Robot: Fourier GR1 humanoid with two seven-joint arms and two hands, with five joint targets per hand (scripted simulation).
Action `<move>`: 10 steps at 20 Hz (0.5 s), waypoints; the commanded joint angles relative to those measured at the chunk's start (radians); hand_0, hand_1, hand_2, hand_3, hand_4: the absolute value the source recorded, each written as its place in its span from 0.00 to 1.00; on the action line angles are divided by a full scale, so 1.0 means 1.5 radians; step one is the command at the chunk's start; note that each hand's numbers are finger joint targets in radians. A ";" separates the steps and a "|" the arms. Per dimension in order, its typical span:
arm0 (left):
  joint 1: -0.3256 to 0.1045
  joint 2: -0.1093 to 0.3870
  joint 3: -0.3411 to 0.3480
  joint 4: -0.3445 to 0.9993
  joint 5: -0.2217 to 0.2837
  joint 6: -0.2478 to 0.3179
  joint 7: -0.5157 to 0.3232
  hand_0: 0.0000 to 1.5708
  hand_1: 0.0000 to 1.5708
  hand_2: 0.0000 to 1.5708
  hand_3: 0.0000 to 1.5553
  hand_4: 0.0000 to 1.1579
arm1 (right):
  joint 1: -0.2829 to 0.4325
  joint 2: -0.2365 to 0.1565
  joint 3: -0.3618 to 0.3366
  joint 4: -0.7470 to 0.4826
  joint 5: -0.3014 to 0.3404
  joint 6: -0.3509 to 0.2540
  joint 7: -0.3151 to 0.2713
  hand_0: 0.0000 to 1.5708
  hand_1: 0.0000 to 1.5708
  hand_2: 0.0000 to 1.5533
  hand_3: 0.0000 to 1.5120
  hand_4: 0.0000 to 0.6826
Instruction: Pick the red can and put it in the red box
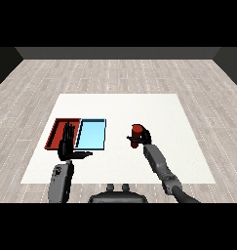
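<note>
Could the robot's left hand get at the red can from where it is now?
Probably not easily. The left hand hangs open over the red tray, with the light blue tray lying between it and the red can. Besides, the right hand is already curled round the can.

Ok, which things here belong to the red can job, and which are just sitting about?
Part of the job:
red can, held in the right hand
red tray, where the can goes

Just there:
light blue tray
left hand, open, over the red tray, holding nothing
white table
</note>
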 commanded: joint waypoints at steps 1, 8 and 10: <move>-0.028 0.006 0.013 0.021 0.015 -0.009 -0.005 0.00 0.00 0.00 0.00 0.00 | -0.014 0.013 0.034 0.010 -0.011 -0.065 -0.004 0.95 0.95 0.94 0.94 0.90; -0.048 0.006 0.010 0.031 0.014 -0.004 0.020 0.00 0.00 0.00 0.00 0.00 | -0.018 -0.013 0.015 -0.002 0.023 -0.046 0.007 0.94 0.94 0.93 0.92 0.87; -0.008 -0.024 -0.025 -0.006 -0.013 0.019 0.007 0.00 0.00 0.00 0.00 0.00 | -0.004 0.008 0.026 0.000 0.040 -0.060 -0.034 0.92 0.92 0.92 0.91 0.88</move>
